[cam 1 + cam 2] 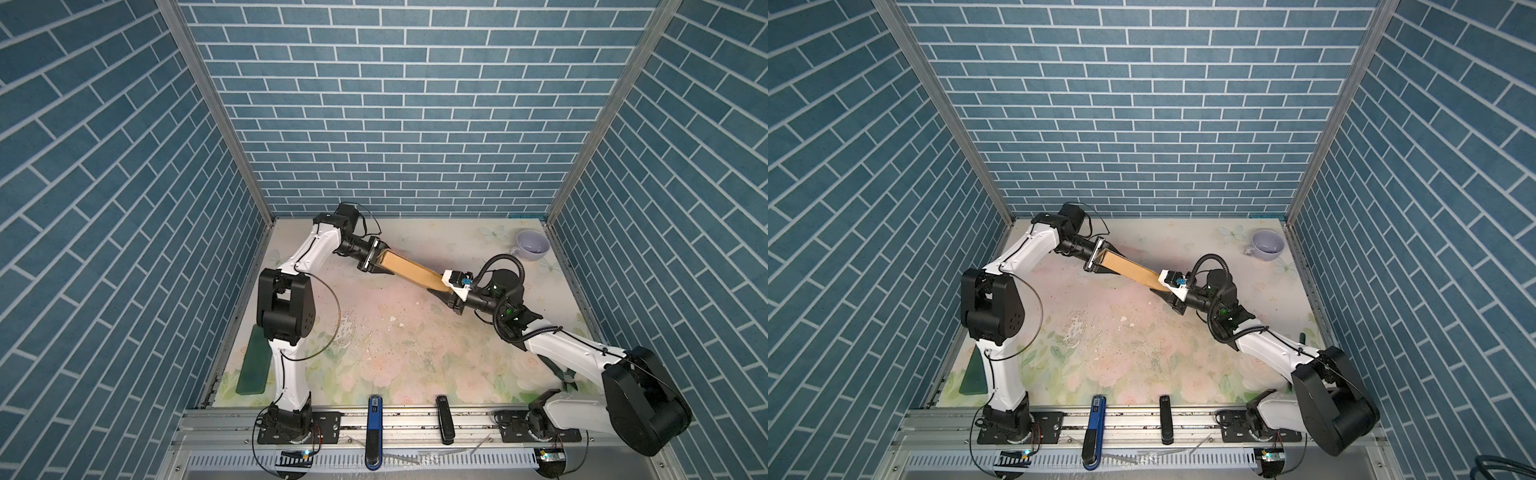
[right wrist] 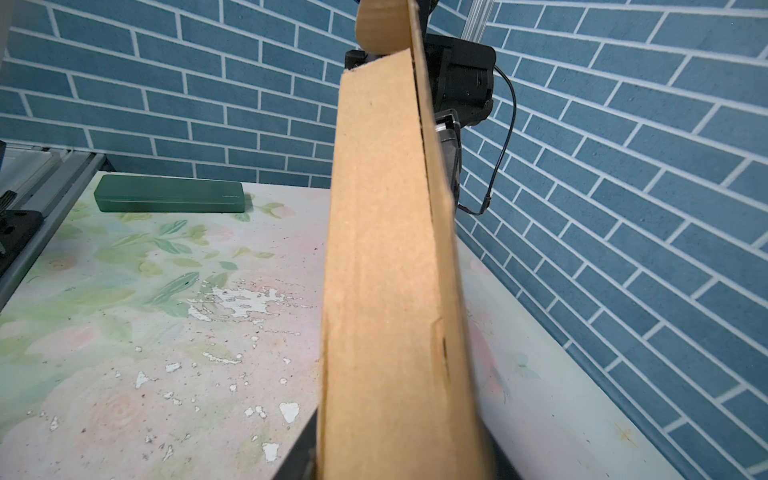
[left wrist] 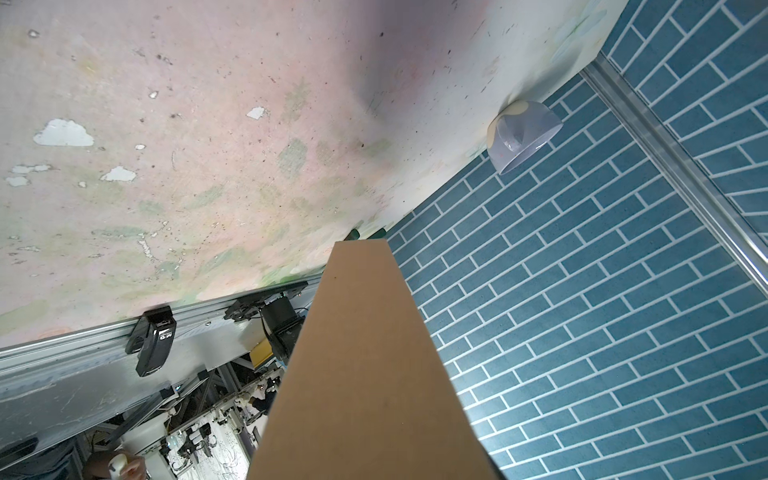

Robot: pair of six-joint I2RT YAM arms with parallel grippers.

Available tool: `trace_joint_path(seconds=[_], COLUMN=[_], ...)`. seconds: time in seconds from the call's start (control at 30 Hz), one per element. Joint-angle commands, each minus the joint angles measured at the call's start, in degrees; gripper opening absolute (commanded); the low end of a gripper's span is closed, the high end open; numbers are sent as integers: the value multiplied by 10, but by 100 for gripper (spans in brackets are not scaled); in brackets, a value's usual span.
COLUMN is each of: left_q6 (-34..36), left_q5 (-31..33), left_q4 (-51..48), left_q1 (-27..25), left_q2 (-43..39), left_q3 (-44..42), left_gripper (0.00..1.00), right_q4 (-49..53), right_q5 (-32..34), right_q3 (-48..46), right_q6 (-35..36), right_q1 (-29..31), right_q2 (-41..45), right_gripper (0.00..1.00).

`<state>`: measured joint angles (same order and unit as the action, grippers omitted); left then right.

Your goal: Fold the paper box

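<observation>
Paper box (image 1: 410, 270) on edge, narrow face up, over rear-middle of bench (image 1: 395, 345), spanning both tools. Right tool (image 1: 442, 284) clamped on its right end. Left tool (image 1: 379, 262) straddles left end; cannot tell whether gripping. Lilac cup (image 1: 533, 245) in rear right corner, green case (image 1: 253, 361) front left beside left arm: both well apart from box.

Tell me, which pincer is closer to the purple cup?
Right. The right pincer is at the paper box end nearer the purple cup, which sits beyond it by the back right corner. The left pincer is at the box's other end, farther left.
</observation>
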<state>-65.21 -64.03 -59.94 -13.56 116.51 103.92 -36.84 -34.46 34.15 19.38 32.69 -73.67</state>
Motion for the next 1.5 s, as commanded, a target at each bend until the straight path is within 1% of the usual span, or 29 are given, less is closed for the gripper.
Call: trace_joint_path(seconds=[0.0,0.1,0.37,0.5,0.67,0.77,0.87,0.9,0.97,1.0,1.1,1.23,1.3,1.37,1.47], left_q6=[18,50,94,146,214,235,237,228,205,203,236,292,316,335,340], left_q5=[-3,0,12,31,87,136,185,198,206,220,277,319,330,328,318], left_q4=[31,16,-11,-58,-134,-143,-120,-99,-17,7,49,106,151,227,342], left_q1=[11,25,58,88,146,173,189,190,189,188,187,175,167,161,158], left_q2=[10,11,20,34,63,67,52,42,8,-8,-57,-132,-172,-226,-304], left_q3=[4,2,5,34,116,162,179,172,136,124,90,22,-29,-104,-222], left_gripper=[51,52,52,52,52,51,50,49,47,47,46,45,45,45,45], right_q4=[5,9,28,38,46,56,60,60,69,76,125,171,197,226,268], right_q5=[-8,-4,7,10,19,25,19,17,10,8,3,0,2,7,11], right_q3=[-15,-18,-26,-27,-33,-33,-31,-30,-26,-25,-11,-1,9,21,40], right_q6=[3,7,18,19,18,18,7,2,-8,-10,-11,-23,-26,-27,-29], right_q1=[4,4,4,4,4,4,4,4,4,4,4,6,8,11,16], right_q2=[21,30,53,59,62,62,57,56,53,53,56,60,60,62,63], right_gripper=[39,38,37,37,37,37,36,36,36,36,36,35,35,35,35])
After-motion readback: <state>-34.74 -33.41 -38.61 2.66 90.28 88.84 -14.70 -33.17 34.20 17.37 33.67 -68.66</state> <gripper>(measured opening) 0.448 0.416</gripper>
